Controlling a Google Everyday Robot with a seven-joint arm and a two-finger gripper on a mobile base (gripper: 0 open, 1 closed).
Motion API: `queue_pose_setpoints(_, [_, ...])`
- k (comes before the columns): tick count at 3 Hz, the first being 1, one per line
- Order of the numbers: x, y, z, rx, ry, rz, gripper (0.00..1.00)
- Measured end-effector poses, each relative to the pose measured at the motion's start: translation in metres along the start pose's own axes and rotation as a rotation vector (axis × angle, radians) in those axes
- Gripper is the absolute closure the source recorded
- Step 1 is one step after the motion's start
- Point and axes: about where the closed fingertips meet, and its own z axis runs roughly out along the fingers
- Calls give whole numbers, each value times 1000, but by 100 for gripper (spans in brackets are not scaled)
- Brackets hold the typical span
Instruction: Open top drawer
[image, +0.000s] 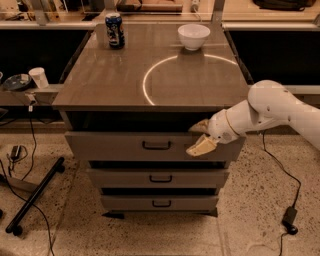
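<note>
reaching in from the right, the white arm (280, 107) holds the gripper (192, 140) at the right end of the top drawer (115, 146). its fingers are spread apart, one over the front panel's upper edge, the other in front of its face. the top drawer sits just under the cabinet top (115, 75), drawn slightly forward. its handle (156, 145) is untouched. a can (114, 30) and a white bowl (193, 36) stand at the back.
</note>
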Motion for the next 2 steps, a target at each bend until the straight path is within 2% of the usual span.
queue_pose_setpoints(2, [1, 3, -2, 2, -14, 1, 100])
